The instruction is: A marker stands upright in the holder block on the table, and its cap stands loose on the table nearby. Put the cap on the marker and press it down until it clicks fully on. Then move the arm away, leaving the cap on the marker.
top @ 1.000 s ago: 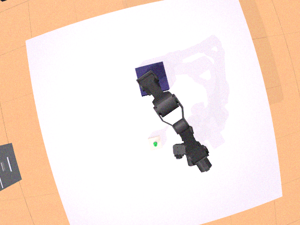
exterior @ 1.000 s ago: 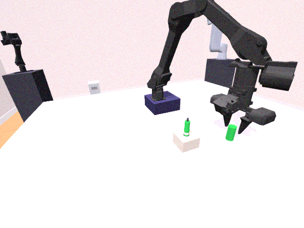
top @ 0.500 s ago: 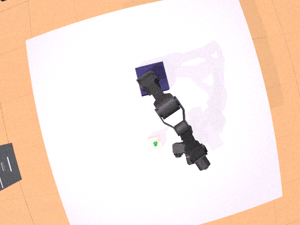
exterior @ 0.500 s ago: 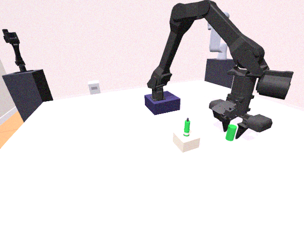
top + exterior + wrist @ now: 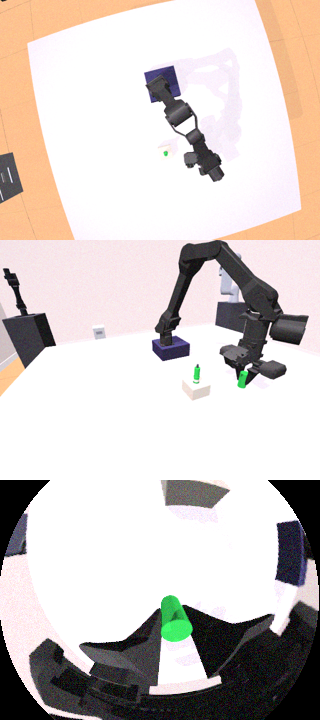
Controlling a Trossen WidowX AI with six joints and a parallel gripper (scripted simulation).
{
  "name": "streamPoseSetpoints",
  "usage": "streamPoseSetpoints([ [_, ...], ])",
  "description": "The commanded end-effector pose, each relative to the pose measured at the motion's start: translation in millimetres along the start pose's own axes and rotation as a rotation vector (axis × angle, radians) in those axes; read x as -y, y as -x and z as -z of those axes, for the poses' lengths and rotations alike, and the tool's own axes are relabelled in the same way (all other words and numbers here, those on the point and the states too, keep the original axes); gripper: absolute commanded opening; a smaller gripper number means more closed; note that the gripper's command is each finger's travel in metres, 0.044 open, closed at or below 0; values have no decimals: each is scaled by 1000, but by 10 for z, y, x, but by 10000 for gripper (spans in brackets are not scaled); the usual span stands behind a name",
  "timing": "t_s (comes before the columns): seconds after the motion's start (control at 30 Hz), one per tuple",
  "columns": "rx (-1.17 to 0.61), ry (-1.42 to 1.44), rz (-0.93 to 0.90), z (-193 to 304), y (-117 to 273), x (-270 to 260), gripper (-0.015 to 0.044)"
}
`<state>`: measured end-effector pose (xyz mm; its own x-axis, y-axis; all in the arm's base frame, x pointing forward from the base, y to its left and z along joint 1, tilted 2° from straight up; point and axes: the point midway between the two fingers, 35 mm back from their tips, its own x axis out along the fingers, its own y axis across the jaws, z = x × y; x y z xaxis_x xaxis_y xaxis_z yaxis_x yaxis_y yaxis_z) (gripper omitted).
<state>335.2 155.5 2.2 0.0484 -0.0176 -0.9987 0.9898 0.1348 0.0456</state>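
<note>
The green cap (image 5: 242,380) (image 5: 176,631) stands on the table, right of the holder block in the exterior view. My gripper (image 5: 243,382) (image 5: 171,610) is shut on the cap, with one dark finger on either side of it. The arm hides the cap and fingertips in the top view. The green marker (image 5: 165,153) (image 5: 196,372) stands upright in the pale holder block (image 5: 162,157) (image 5: 201,392) (image 5: 192,495), its dark tip bare and pointing up. The marker is out of sight in the wrist view.
The dark blue base block (image 5: 169,74) (image 5: 175,352) (image 5: 290,555) carries the arm, behind the holder block in the exterior view. Another dark arm (image 5: 18,295) on a black pedestal (image 5: 23,330) and a pale arm (image 5: 226,282) stand beyond the table (image 5: 103,155).
</note>
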Motion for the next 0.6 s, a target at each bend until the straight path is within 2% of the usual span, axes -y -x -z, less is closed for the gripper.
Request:
streamPoseSetpoints([
  [0.0,2,14,-3,5,69,-10,0],
  [0.57,2,-9,-1,-2,597,-2,0],
])
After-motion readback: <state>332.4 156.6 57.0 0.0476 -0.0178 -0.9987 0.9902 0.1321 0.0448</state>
